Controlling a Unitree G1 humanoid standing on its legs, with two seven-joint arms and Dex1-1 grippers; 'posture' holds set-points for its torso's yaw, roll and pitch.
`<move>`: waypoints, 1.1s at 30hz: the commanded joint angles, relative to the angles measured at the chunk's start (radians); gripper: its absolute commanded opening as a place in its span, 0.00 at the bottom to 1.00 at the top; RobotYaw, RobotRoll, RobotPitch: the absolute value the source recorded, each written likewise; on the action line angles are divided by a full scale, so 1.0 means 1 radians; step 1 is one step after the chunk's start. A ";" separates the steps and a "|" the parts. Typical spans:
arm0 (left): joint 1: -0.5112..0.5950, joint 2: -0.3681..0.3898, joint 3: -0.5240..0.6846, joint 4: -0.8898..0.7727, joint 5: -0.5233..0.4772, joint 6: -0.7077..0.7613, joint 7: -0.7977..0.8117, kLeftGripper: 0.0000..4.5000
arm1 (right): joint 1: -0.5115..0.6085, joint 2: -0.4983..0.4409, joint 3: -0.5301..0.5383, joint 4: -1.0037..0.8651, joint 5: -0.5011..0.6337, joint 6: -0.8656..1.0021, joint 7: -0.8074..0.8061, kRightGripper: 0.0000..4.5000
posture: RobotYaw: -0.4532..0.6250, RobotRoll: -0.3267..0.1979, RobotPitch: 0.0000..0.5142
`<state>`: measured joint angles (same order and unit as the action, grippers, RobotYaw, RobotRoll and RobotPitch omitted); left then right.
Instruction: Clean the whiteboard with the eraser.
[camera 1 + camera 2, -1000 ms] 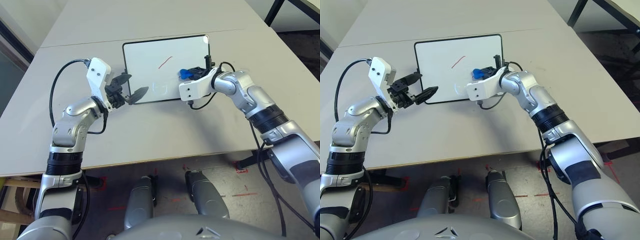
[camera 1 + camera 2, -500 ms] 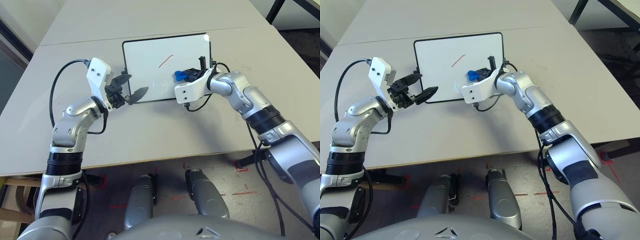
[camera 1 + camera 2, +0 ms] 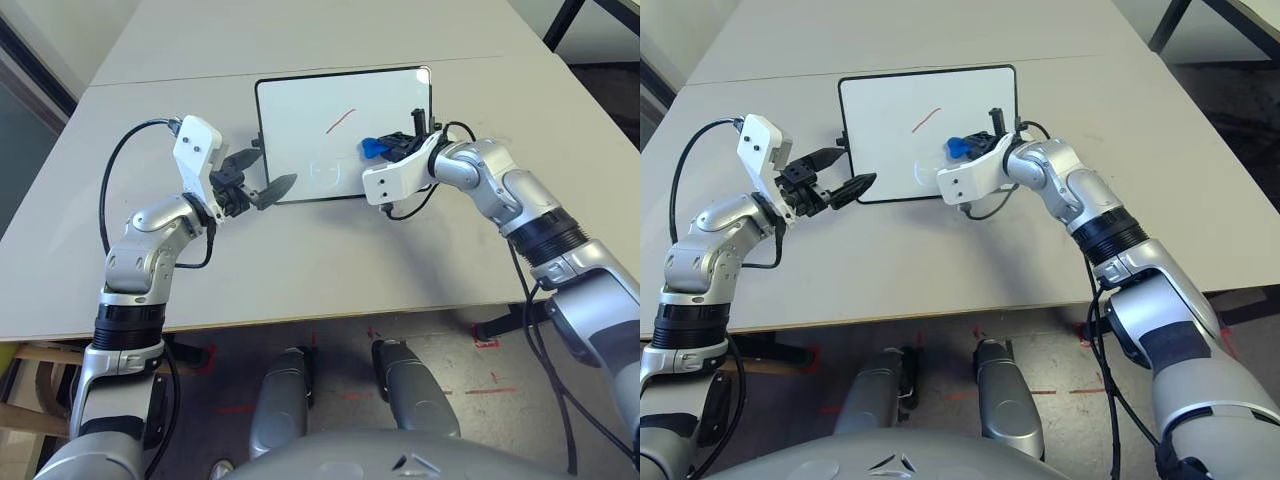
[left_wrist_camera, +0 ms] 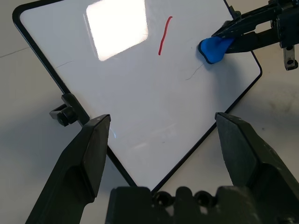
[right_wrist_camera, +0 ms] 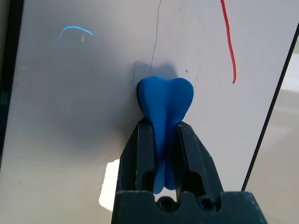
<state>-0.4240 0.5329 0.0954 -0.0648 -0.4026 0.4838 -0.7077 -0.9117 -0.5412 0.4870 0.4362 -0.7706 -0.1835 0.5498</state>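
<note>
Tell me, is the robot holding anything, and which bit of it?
The right gripper pinches the blue eraser by its back end. The left gripper holds nothing.

You have the whiteboard [image 3: 340, 135] lying flat on the bench [image 3: 300, 260], toward its far middle. On the board's right part sits the eraser [image 3: 371, 147], pinched in the right gripper [image 3: 392, 146] — a short stroke [image 3: 340, 120] lies just to its left. Your left gripper [image 3: 262, 174] hangs at the board's near left corner, fingers [image 4: 88, 156] spread either side of that corner.
</note>
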 commanded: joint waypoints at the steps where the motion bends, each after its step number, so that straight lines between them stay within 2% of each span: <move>1: -0.002 0.007 -0.011 0.005 0.007 -0.003 -0.010 1.00 | 0.027 -0.042 0.004 0.053 -0.023 0.012 -0.001 0.08 | 0.30 0.62 0.37; 17: -0.017 0.010 -0.010 0.024 0.015 -0.011 -0.020 1.00 | 0.057 -0.109 0.001 0.070 -0.018 0.030 -0.016 0.08 | 0.29 0.62 0.36; 33: -0.029 0.033 -0.001 0.052 0.022 -0.022 -0.030 1.00 | -0.102 0.015 -0.022 0.061 0.031 0.076 0.043 0.08 | 0.30 0.62 0.36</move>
<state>-0.4515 0.5552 0.0961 -0.0201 -0.3915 0.4713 -0.7285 -1.0059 -0.5354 0.4614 0.4778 -0.7506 -0.1085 0.5831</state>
